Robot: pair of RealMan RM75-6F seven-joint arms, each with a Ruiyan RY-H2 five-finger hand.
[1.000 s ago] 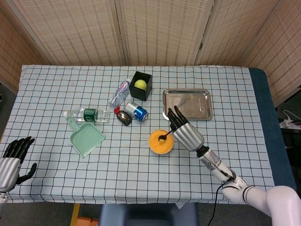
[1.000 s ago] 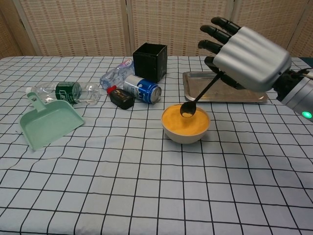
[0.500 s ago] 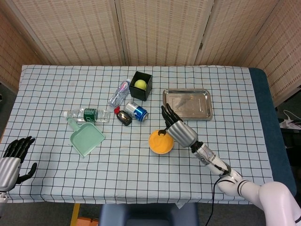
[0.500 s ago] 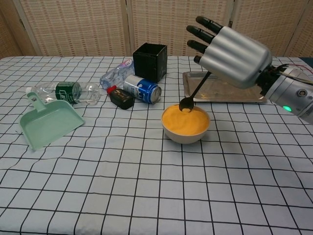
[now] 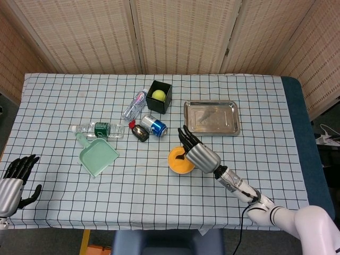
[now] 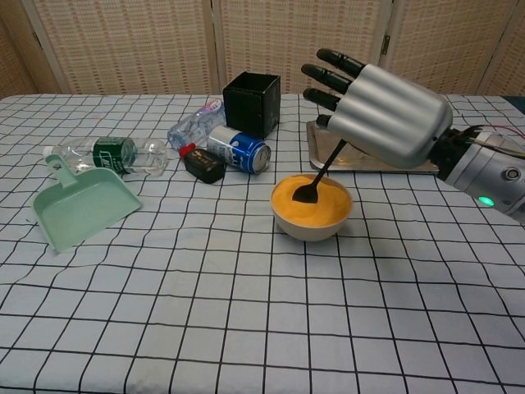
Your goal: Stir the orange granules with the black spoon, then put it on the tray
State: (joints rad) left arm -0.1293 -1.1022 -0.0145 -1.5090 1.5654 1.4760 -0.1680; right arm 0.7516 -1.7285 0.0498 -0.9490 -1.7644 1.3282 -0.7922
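My right hand (image 6: 381, 111) holds the black spoon (image 6: 316, 177) by its handle, its bowl dipped in the orange granules (image 6: 311, 200) in the white bowl (image 6: 312, 227). The chest view shows that handle clearly; overhead, my hand (image 5: 199, 153) hides most of it. The metal tray (image 5: 211, 118) sits just behind. Only the head view shows my left hand (image 5: 13, 180), empty, fingers apart, at the near table edge.

Right hand (image 6: 384, 112) raised mid-table, fingers (image 6: 336, 61) extended, gripping; left hand (image 5: 13, 179) idle, fingers apart.
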